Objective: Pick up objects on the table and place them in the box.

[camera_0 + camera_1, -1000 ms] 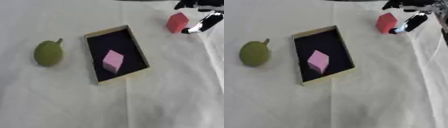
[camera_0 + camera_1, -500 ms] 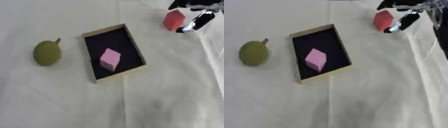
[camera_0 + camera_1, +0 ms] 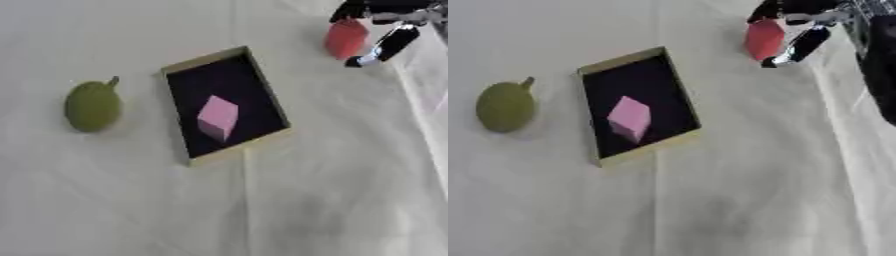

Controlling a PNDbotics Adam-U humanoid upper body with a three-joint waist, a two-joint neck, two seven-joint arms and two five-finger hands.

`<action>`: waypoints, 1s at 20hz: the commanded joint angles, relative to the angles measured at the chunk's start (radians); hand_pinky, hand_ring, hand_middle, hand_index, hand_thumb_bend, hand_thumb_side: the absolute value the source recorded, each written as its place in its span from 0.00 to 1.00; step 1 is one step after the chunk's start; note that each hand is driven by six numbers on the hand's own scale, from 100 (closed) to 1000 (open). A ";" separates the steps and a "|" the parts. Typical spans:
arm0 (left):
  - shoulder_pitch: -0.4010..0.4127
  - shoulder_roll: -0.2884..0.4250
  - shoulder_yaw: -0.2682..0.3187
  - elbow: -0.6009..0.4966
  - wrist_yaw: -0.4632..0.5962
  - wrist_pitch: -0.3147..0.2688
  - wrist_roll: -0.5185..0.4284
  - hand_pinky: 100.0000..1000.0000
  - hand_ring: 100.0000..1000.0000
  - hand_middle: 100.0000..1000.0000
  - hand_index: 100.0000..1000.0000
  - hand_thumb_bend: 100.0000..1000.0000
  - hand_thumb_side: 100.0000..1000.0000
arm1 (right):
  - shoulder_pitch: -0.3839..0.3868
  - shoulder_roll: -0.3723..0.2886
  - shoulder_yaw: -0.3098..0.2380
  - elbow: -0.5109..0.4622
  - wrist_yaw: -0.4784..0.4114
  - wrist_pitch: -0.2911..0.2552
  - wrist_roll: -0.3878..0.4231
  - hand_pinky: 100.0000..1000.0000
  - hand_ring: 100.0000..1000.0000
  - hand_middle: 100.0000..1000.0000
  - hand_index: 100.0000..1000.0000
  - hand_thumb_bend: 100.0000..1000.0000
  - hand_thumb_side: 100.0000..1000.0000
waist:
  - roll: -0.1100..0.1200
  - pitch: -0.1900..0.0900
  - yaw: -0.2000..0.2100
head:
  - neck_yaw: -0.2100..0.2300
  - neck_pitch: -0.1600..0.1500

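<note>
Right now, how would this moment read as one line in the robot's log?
right hand: open at red block, far right | pink block: in box | green pear: on table, left of box

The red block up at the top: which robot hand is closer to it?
Right. The right hand is at the red block, fingers open. The left hand shows in neither view.

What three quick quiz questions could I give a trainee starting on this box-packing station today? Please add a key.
1. True or false: the pink block lies inside the box.
2. What lies on the cloth left of the box? A) green pear-shaped fruit B) blue cup C) yellow ball
3. Fill in: the right hand has its open fingers at the ___ block.

Key: 1 true; 2 A; 3 red.
</note>
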 commanded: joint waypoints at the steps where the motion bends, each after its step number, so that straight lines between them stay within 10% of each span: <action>1: -0.033 0.062 0.016 0.050 -0.004 -0.008 -0.006 0.85 0.95 0.91 0.96 0.00 0.52 | -0.021 -0.025 -0.018 0.000 0.017 0.001 -0.010 0.90 0.97 0.91 0.97 0.35 0.69 | 0.004 -0.031 0.005 | -0.009 -0.001; 20: -0.020 0.128 0.070 0.160 -0.026 0.027 0.006 0.85 0.96 0.91 0.96 0.00 0.52 | -0.057 -0.013 -0.059 0.045 0.067 0.048 -0.019 0.89 0.97 0.91 0.97 0.31 0.68 | 0.007 -0.025 0.011 | -0.017 -0.012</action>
